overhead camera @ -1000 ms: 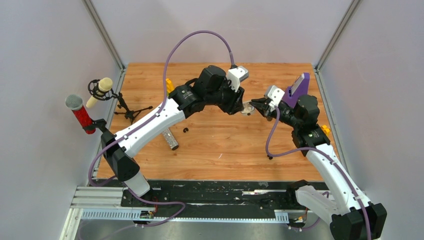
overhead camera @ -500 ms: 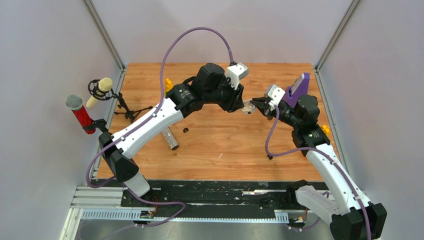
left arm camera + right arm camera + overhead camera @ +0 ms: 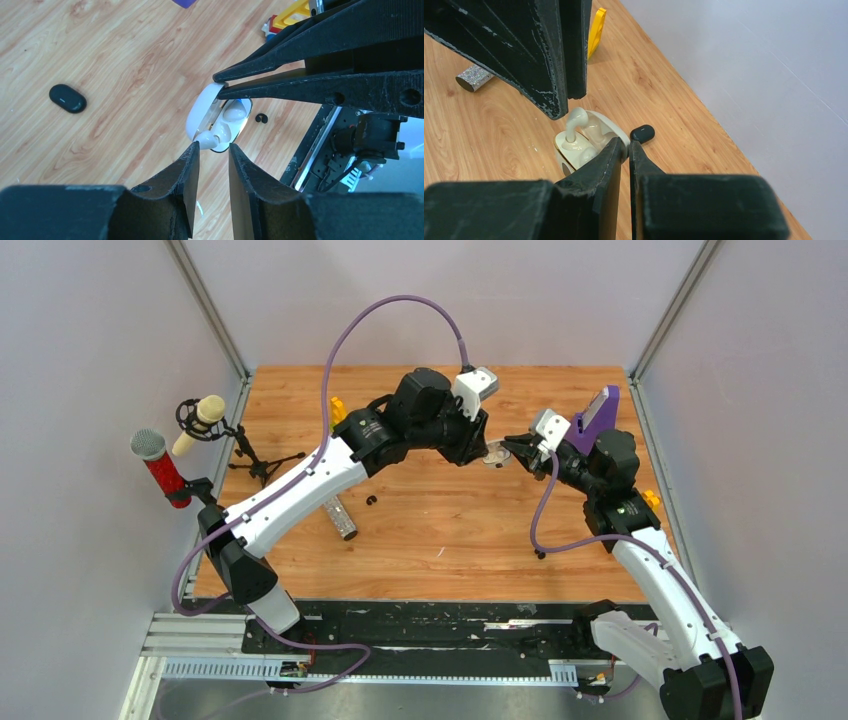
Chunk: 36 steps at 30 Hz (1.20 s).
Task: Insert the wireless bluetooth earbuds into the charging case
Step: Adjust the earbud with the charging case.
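The white charging case (image 3: 200,107) hangs open above the table, and my right gripper (image 3: 624,144) is shut on its lid edge. One white earbud (image 3: 573,124) stands in a pocket of the case with its rounded head up. A second one (image 3: 235,112) lies seated beside it. My left gripper (image 3: 213,148) hovers just over the upright earbud (image 3: 207,136), its jaws a narrow gap apart with nothing between them. In the top view both grippers meet at the case (image 3: 494,453), left gripper (image 3: 483,448) facing right gripper (image 3: 508,447).
A black closed case (image 3: 67,98) lies on the wood behind, and the right wrist view shows this black case (image 3: 642,133) too. A glittery silver cylinder (image 3: 341,518), a yellow toy (image 3: 339,408), a purple block (image 3: 598,412) and two microphones (image 3: 160,468) stand around. A small black curled bit (image 3: 372,502) lies mid-table.
The left gripper's jaws have narrowed and its wrist has shifted slightly upward. The right gripper has held still with the case.
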### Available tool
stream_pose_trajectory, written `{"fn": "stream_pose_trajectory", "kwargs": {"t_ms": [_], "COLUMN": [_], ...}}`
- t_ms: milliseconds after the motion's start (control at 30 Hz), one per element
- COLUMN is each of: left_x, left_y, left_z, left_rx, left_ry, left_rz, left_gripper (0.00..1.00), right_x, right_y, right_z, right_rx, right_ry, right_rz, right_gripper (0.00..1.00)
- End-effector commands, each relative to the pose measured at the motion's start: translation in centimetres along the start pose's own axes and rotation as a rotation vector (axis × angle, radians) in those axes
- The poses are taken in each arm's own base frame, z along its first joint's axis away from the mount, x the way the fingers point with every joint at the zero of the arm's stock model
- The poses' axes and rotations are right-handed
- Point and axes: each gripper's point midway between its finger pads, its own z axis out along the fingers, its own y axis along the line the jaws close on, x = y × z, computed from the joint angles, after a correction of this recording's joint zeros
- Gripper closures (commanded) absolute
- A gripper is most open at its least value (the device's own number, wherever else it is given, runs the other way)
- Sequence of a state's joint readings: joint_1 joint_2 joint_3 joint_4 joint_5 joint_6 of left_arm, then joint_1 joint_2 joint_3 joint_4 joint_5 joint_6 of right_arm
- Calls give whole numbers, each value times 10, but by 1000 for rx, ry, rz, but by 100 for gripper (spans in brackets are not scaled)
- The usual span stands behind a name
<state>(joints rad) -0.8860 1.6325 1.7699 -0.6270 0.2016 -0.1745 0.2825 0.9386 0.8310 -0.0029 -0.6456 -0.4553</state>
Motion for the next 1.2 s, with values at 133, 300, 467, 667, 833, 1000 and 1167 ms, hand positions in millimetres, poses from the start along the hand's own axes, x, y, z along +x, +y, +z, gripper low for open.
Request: {"fn": "stream_pose_trajectory", "kwargs": {"t_ms": [133, 300, 467, 667, 833, 1000, 1167], "left_x": [2, 6, 9, 8, 8, 5, 2], "left_y": [9, 10, 9, 5, 0, -5, -7], "left_z": [0, 4, 7, 11, 13, 13, 12], "left_rx": [-63, -66, -59, -35, -7, 15, 26], "left_ry": [0, 13, 23, 27, 32, 29, 23], "left_rz": [-4, -10, -15, -24, -32, -32, -32], "left_gripper": [65, 64, 65, 65, 66, 67, 68], "right_x": [-16, -16, -17, -16, -15, -14, -13], "right_y": [-3, -3, -3, -1, -2, -2, -1], "right_z": [-3, -3, -3, -3, -3, -2, -1], "right_rx": [10, 9, 8, 1, 3, 3, 0], "right_ry": [-53, -54, -55, -55, -53, -51, -49], "right_rz": [-50, -45, -45, -45, -45, -45, -42], "right_gripper": [100, 100, 100, 100, 100, 100, 100]}}
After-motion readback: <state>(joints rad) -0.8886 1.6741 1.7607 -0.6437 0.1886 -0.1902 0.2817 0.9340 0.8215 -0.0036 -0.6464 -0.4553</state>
